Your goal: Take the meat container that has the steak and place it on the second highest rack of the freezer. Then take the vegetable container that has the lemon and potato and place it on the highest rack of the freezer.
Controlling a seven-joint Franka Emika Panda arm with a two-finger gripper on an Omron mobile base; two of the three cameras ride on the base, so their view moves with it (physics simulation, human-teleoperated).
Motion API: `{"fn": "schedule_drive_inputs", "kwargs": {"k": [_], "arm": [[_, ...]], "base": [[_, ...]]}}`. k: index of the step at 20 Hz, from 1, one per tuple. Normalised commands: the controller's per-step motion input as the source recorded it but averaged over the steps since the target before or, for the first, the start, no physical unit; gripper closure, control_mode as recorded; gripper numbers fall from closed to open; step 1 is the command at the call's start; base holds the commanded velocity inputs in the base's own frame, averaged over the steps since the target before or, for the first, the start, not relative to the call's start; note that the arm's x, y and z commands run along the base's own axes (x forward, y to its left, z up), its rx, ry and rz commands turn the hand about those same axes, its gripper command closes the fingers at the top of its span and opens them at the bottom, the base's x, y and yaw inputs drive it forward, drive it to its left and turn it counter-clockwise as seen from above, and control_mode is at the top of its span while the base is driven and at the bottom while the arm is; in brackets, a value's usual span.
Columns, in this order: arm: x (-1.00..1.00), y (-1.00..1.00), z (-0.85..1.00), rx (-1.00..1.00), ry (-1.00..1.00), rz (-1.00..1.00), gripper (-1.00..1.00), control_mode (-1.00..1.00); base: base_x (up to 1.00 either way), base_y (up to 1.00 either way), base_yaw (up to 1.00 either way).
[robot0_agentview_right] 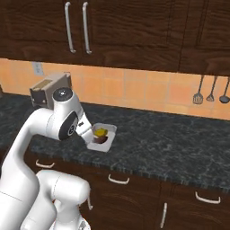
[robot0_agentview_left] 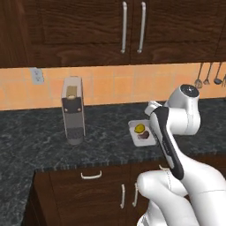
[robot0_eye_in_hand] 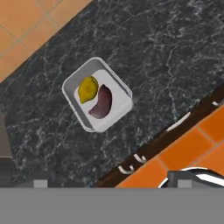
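I see the vegetable container (robot0_eye_in_hand: 97,94) on the worktop (robot0_eye_in_hand: 166,57), lemon (robot0_eye_in_hand: 88,89) touching potato (robot0_eye_in_hand: 102,102); my claw spread wide, empty.

The vegetable container (robot0_eye_in_hand: 97,94) sits flat on dark counter (robot0_eye_in_hand: 166,57); lemon (robot0_eye_in_hand: 88,89) touching potato (robot0_eye_in_hand: 102,102) inside.

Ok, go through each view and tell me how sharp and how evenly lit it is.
Left base view: soft, slightly blurred, flat light; the vegetable container is partly hidden by the arm. Right base view: equally soft, cabinets very dark, no glare on the counter. Hand view: sharpest, with lemon and potato distinct and hardly any shadow.
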Motion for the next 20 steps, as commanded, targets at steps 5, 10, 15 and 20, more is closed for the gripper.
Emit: {"fn": "schedule_drive_inputs", "kwargs": {"k": [5,10,15,20], "arm": [[0.02,0.00,-0.01,0.00,0.01,-0.04,-1.00,-1.00],[-0.08,-0.05,-0.17,0.00,0.07,-0.13,-1.00,-1.00],[-0.27,-0.23,-0.77,0.00,0.26,-0.01,-1.00,-1.00],[0.02,-0.23,-0.80,0.00,0.31,0.00,-1.00,-1.00]], "base": [[0.40,0.29,-0.23],[0.00,0.00,0.00],[0.00,0.00,0.00],[0.00,0.00,0.00]]}}
